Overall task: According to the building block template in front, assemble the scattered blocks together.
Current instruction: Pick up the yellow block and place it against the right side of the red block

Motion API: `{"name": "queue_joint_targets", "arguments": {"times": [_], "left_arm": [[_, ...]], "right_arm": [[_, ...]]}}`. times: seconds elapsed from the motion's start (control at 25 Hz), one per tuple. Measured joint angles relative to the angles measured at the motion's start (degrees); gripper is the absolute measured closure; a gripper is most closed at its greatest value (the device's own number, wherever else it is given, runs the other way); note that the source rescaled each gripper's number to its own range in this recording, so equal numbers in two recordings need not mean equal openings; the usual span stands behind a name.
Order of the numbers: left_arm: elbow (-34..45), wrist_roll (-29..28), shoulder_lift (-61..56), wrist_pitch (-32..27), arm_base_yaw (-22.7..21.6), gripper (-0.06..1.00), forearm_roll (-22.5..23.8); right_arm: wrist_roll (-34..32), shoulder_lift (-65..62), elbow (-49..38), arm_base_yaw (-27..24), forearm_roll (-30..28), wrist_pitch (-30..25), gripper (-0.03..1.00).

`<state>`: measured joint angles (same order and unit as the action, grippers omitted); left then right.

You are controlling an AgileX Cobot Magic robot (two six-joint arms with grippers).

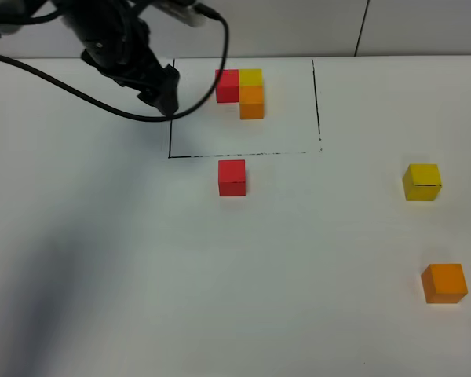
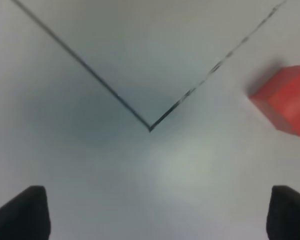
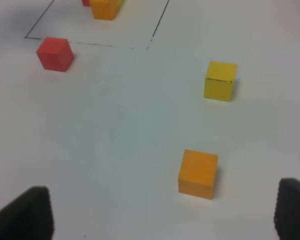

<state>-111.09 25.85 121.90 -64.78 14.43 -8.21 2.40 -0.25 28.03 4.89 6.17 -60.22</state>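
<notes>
The building block template (image 1: 242,90), a red, yellow and orange L-shaped cluster, sits inside a thin black drawn rectangle (image 1: 169,133). The scattered red block (image 1: 231,177) lies just outside the rectangle's front line. The yellow block (image 1: 421,182) and the orange block (image 1: 444,283) lie far right. My left gripper (image 1: 166,96) hovers over the rectangle's left line, open and empty (image 2: 160,215); its wrist view shows the rectangle's corner (image 2: 150,129) and the red block (image 2: 286,100). My right gripper (image 3: 162,215) is open and empty, short of the orange block (image 3: 198,174), the yellow block (image 3: 220,81) and the red block (image 3: 55,53).
The white table (image 1: 141,275) carries all the blocks. A black cable (image 1: 78,93) hangs from the left arm across the back left. The right arm is out of the exterior high view. A wall with a dark seam (image 1: 363,27) runs behind the table.
</notes>
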Motion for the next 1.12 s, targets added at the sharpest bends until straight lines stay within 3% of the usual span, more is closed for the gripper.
{"name": "queue_joint_targets", "arguments": {"times": [0.24, 0.44, 0.64, 0.88, 1.12], "left_arm": [[19.4, -1.8, -10.8, 11.2, -11.4, 0.03, -0.4], [32.7, -5.5, -23.7, 16.7, -17.1, 0.03, -0.1], [41.8, -11.4, -37.4, 16.6, -17.5, 0.03, 1.1], [53.0, -18.9, -55.6, 14.1, -17.5, 0.03, 6.7], [63.4, -21.3, -70.7, 12.8, -14.5, 0.03, 8.2]], "right_arm": [[0.0, 0.0, 0.0, 0.0, 0.0, 0.0, 0.18], [-0.4, 0.0, 0.0, 0.0, 0.0, 0.0, 0.18], [-0.6, 0.0, 0.0, 0.0, 0.0, 0.0, 0.18], [-1.0, 0.0, 0.0, 0.0, 0.0, 0.0, 0.18], [-1.1, 0.0, 0.0, 0.0, 0.0, 0.0, 0.18]]}}
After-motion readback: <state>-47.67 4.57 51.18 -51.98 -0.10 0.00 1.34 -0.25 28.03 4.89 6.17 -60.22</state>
